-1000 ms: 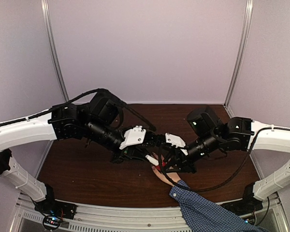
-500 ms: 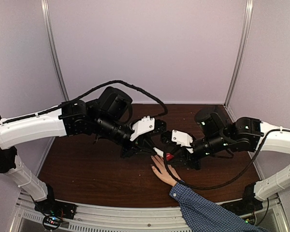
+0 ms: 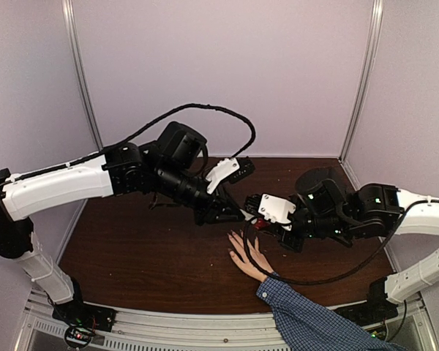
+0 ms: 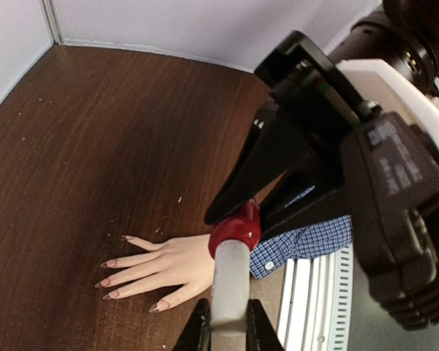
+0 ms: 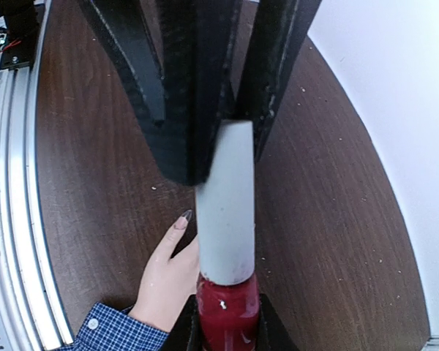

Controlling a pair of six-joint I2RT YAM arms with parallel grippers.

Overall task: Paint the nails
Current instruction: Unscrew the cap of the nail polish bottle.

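Top external view: from the left, we see the left tool (image 3: 238, 213) closed on the white cap (image 3: 246, 218) of a red bottle (image 3: 257, 223). The right tool (image 3: 262, 221) is clamped on the bottle's red body, and the two meet above the bench (image 3: 132, 252). Just nearer the bases lies the hand (image 3: 247, 256), palm down with fingers spread. Its long axis runs from the blue checked sleeve (image 3: 307, 322) at lower right up and leftward toward the back wall. The nails (image 4: 102, 283) are too small to make out from above. From the left wrist we see them long, pointed, pinkish and aimed left. From the right wrist only one nail shows, the rest hidden behind cap and bottle. We cannot tell how high the bottle hangs over the hand. A raised marking on the right tool's housing is too blurred to read.
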